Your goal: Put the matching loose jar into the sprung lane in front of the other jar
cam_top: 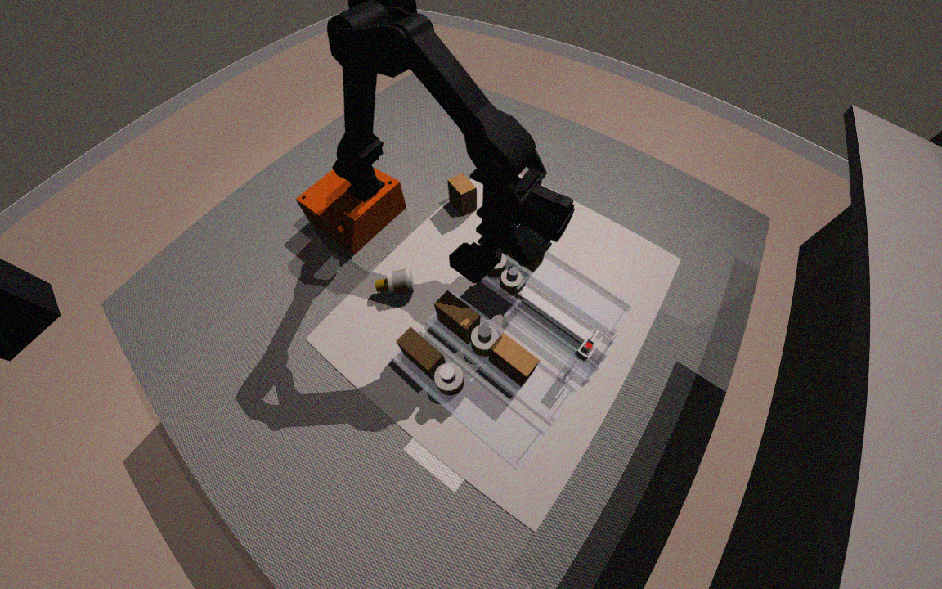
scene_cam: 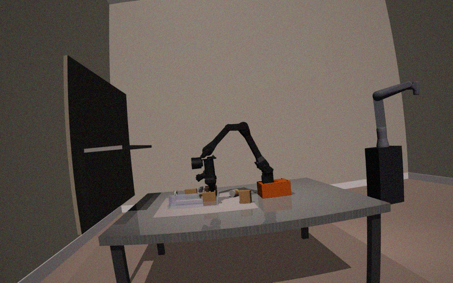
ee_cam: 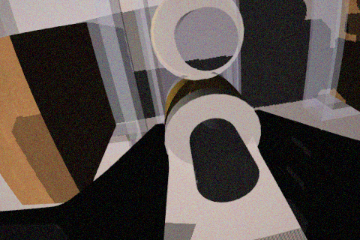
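Held jar (ee_cam: 212, 145), white-lidded with a yellow-brown body, clamped between the black fingers of the gripper (cam_top: 498, 262), jaws partly closed on its sides. Poised at the front end of the sprung lane (cam_top: 554, 322), touching or just short of the lane jar (ee_cam: 197, 31) behind it; cannot tell which. Pusher plate right behind the lane jar, its red mark far back along the lane. Beside the lane, toward the orange base (cam_top: 352, 204): two clear lanes with brown boxes (cam_top: 513, 357) and white-lidded jars (cam_top: 484, 336). Near the lane fronts, on the white mat (cam_top: 365, 333): a tipped jar (cam_top: 395, 281) lying on its side. Beyond the gripper, a lone brown box (cam_top: 462, 192).
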You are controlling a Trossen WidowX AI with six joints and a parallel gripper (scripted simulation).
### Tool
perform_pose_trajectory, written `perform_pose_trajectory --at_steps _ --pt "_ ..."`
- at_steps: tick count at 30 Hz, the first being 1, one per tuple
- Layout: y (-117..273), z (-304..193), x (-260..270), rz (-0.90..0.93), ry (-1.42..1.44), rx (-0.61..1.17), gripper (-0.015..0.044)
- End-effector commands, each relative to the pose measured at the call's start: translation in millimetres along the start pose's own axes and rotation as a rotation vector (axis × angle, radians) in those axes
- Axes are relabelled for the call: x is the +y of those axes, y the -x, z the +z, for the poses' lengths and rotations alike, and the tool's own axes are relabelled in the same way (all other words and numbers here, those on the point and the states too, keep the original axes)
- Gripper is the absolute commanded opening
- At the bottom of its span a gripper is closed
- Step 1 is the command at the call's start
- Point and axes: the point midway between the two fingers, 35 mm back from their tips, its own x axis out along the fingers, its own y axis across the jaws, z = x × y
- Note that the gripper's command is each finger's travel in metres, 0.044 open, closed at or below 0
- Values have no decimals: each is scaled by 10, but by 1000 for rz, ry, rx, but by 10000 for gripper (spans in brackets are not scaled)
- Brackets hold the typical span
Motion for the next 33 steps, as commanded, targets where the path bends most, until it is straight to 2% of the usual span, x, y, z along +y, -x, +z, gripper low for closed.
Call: perform_pose_trajectory --at_steps 1,33 --pt "22 65 6 2 5 -24 0" --pt "-87 67 6 2 5 -24 0"
